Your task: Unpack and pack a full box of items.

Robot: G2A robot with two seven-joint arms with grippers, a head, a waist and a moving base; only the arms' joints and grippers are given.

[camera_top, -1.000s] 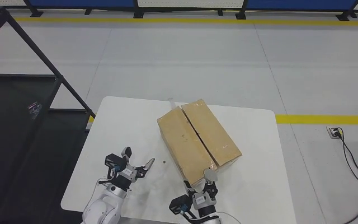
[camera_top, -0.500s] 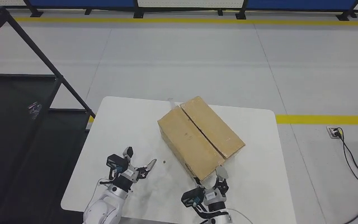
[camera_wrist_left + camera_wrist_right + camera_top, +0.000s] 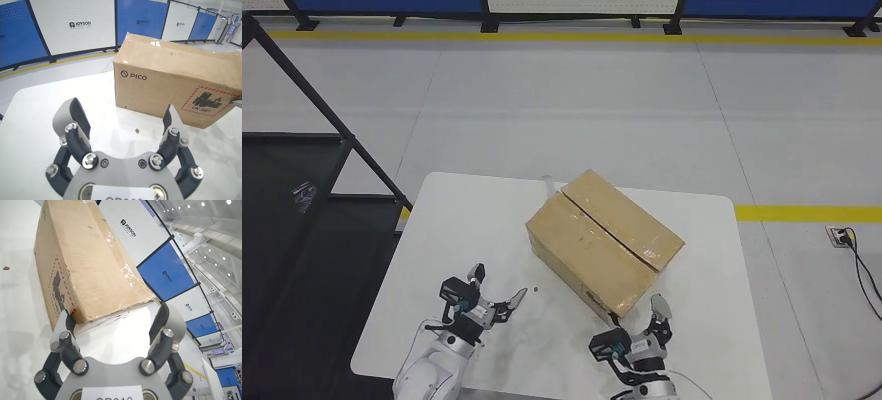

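The cardboard box (image 3: 604,240) is seen lying aslant on the white bench (image 3: 462,220), towards its far right part, with the top flaps shut and clear tape along the seam; by this, the task is judged not to have been begun, and the opening, the unpacking and the repacking are all left to do. The left gripper (image 3: 499,283) is held low over the bench, apart from the box's long side, its fingers (image 3: 80,115) spread wide with nothing between them. The right gripper (image 3: 115,311) is placed at the box's near corner, fingers likewise parted and empty; one finger lies just beside that corner, but contact cannot be told. A small brown speck (image 3: 136,130) is noted on the bench between the left gripper and the box. The contents are hidden by the flaps; a pale sliver (image 3: 547,183) by the box's far end cannot be made out.
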